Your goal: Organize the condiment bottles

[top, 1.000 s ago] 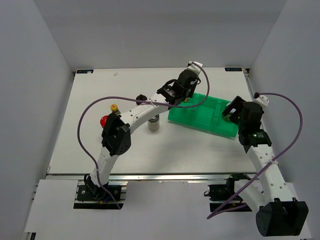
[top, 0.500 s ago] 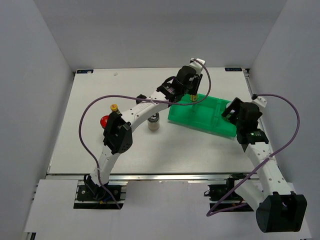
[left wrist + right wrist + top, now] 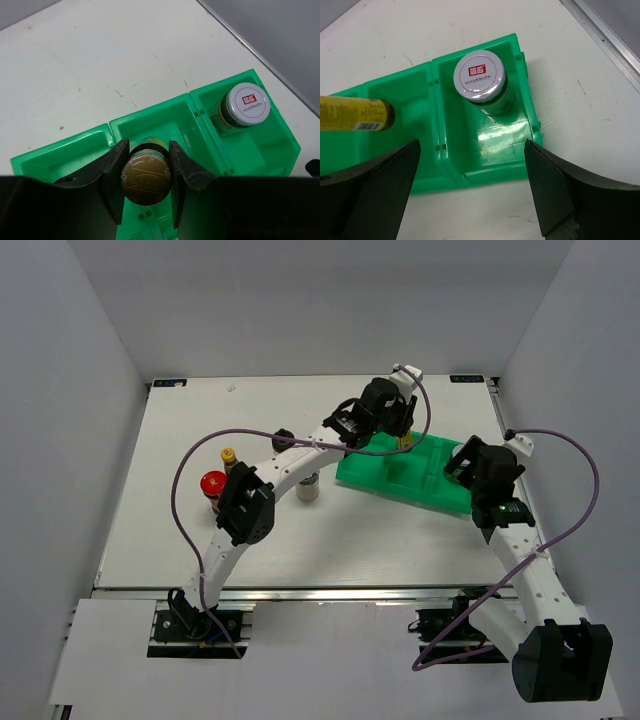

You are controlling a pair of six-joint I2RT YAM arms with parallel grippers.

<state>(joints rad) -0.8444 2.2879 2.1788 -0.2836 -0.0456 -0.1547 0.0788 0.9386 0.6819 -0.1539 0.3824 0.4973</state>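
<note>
Closest to the arm bases, on the right side, the right gripper (image 3: 463, 462) hangs over the near right end of the green plastic divided bin (image 3: 380, 478). Its two black fingers (image 3: 375, 185) are wide apart, with nothing held between them. On the left side of the white table (image 3: 150, 530) stands the small red-capped bottle (image 3: 213, 483), and just beyond it the smaller dark yellow-capped bottle (image 3: 229, 455); the two are close together, and I cannot tell if they touch. To the right of them, near the middle of the table, a small clear glass jar (image 3: 308, 488) stands partly under the left arm, just left of the bin. A little farther, the bin lies slightly slanted, and its right compartment holds the squat dark jar with a white lid and red label (image 3: 480, 77), upright toward the far end of that compartment. The left gripper (image 3: 147, 152) is above the middle compartment, and its jaws are clamped on the slim yellow-labelled bottle with a gold-brown cap (image 3: 146, 174), pressing on both sides just under the cap. Whether the bottom of this bottle touches the bin floor is not visible. Beyond the left arm a small black cap (image 3: 283, 436) shows; the body under it is hidden.
</note>
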